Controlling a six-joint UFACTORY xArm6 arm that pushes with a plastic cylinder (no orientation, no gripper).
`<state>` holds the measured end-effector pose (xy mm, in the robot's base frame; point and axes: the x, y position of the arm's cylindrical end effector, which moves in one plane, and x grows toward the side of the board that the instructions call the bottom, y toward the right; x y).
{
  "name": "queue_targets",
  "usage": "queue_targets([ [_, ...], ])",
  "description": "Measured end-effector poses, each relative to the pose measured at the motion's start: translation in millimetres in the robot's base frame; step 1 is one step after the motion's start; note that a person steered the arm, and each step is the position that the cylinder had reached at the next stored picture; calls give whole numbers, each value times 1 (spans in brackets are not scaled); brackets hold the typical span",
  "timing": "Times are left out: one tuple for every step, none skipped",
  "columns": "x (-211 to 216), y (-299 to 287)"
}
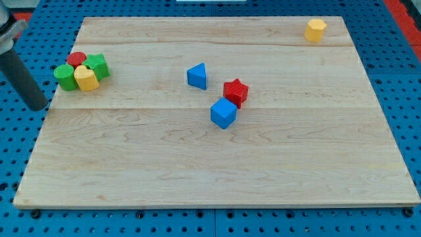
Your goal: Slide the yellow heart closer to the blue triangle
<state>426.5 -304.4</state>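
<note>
Right now: my tip [39,106] is moving, off the board's left edge; no gripper.
Yellow heart [85,78]: touching the green cylinder [65,76].
Blue triangle [197,76]: well apart, rightward.
Good push: getting behind the heart's left, pushing right.

So the tabletop [217,164] is a pale wooden board with long grain lines running across it, sitting on a blue pegboard surface [401,79]. Up at the view's left there's a tight little cluster, all touching: a red round block [77,59], a green block [99,65] on its right, a green round block [64,76] on the left, and the yellow heart [85,78] at the front. Near the middle, the blue triangle [197,76] stands alone, with a red star-ish block [235,91] just to its right and a blue cube [223,113] touching that one from below. A yellow hexagon-looking block [315,29] sits way off at the top right corner.
</note>
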Motion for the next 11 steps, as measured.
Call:
queue_targets([
  [-40,0],
  [-74,2],
  [-72,48],
  [-50,119],
  [-44,137],
  [-48,99],
  [-31,91],
  [0,118],
  [5,187],
  [5,246],
  [6,222],
])
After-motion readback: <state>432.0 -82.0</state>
